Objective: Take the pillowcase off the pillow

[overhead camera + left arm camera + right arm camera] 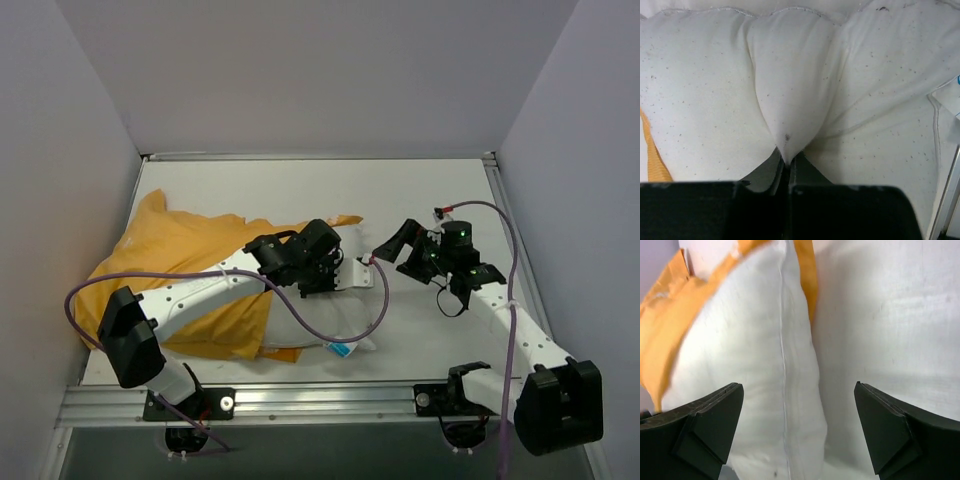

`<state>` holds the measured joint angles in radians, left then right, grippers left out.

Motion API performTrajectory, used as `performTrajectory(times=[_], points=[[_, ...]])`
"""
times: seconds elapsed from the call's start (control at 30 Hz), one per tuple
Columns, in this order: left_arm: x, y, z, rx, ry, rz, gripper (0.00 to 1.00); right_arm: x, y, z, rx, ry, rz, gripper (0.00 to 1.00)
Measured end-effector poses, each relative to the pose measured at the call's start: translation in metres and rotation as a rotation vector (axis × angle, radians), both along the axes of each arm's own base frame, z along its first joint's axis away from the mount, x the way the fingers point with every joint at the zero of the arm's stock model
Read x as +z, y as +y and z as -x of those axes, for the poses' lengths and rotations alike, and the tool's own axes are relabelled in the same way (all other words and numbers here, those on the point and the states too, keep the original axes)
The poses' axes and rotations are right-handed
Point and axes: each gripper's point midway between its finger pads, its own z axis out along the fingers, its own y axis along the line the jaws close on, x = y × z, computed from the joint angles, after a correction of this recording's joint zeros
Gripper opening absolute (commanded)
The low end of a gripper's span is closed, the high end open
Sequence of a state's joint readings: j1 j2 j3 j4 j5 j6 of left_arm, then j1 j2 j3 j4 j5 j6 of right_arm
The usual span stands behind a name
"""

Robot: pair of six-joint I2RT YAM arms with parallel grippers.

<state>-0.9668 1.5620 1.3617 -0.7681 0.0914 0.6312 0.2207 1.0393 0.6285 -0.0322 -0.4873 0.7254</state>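
Pinching only a thin fold of the pillow [790, 90], left end effector [787, 162] pressed together on it; right end effector [797, 390] spread, gripping nothing. Lies half out of the pillowcase [180, 250], left-centre on the counter [430, 190]. Risks: fold slipping free under pull; unheld pillowcase dragging along.

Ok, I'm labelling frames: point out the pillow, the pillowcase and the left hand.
pillow [750, 365], right wrist view, beside seam.
pillowcase [180, 250], top view, plain orange middle.
left hand [788, 162], left wrist view, between fingertips.

The pillow [790, 75] is matt white speckled cloth, the pillowcase [180, 250] soft orange cloth, the fingers [710, 425] matt black plastic.
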Motion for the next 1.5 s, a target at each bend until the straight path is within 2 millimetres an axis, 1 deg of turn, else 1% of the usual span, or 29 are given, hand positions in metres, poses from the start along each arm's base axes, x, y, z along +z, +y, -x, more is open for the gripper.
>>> performTrajectory(times=[0.07,0.2,0.23,0.33,0.4,0.47,0.5,0.57,0.63,0.73,0.97,1.03,1.2,1.33,1.5], points=[[-0.003,0.003,0.003,-0.003,0.010,-0.014,0.02,0.005,-0.002,-0.021,-0.022,-0.035,-0.019,1.00],[-0.005,0.003,0.005,-0.006,0.014,-0.018,0.02,-0.008,0.006,-0.042,-0.021,-0.019,-0.046,1.00],[-0.005,0.003,0.005,-0.005,0.014,-0.019,0.02,-0.009,0.009,-0.047,-0.020,-0.018,-0.053,1.00],[-0.005,0.003,0.005,-0.004,0.014,-0.021,0.02,-0.001,0.023,-0.066,-0.001,-0.054,-0.079,1.00],[-0.005,0.001,0.003,-0.003,0.013,-0.021,0.02,0.005,0.039,-0.072,0.027,-0.092,-0.102,1.00],[-0.006,0.001,0.002,-0.002,0.013,-0.024,0.02,0.008,0.060,-0.071,0.064,-0.131,-0.145,1.00],[-0.006,0.000,0.002,-0.001,0.014,-0.025,0.02,0.006,0.070,-0.067,0.080,-0.133,-0.168,1.00],[-0.007,-0.001,0.002,-0.001,0.015,-0.027,0.02,-0.005,0.085,-0.059,0.100,-0.118,-0.189,1.00],[-0.007,0.000,0.001,0.000,0.015,-0.028,0.02,-0.019,0.093,-0.055,0.098,-0.090,-0.180,1.00],[-0.006,0.000,0.001,0.001,0.015,-0.029,0.02,-0.032,0.090,-0.054,0.065,-0.074,-0.163,1.00],[-0.006,0.000,0.000,0.003,0.013,-0.030,0.02,-0.034,0.085,-0.058,0.056,-0.073,-0.115,1.00],[-0.006,0.001,0.000,0.005,0.012,-0.030,0.02,-0.036,0.084,-0.056,0.058,-0.070,-0.120,1.00],[-0.007,0.002,-0.001,0.007,0.018,-0.029,0.02,-0.046,0.077,-0.043,0.042,-0.042,-0.134,1.00],[-0.007,0.003,0.000,0.007,0.023,-0.033,0.02,-0.041,0.070,-0.040,0.030,-0.043,-0.131,1.00],[-0.006,0.003,-0.001,0.010,0.023,-0.032,0.02,-0.041,0.071,-0.034,0.037,-0.011,-0.153,1.00]])
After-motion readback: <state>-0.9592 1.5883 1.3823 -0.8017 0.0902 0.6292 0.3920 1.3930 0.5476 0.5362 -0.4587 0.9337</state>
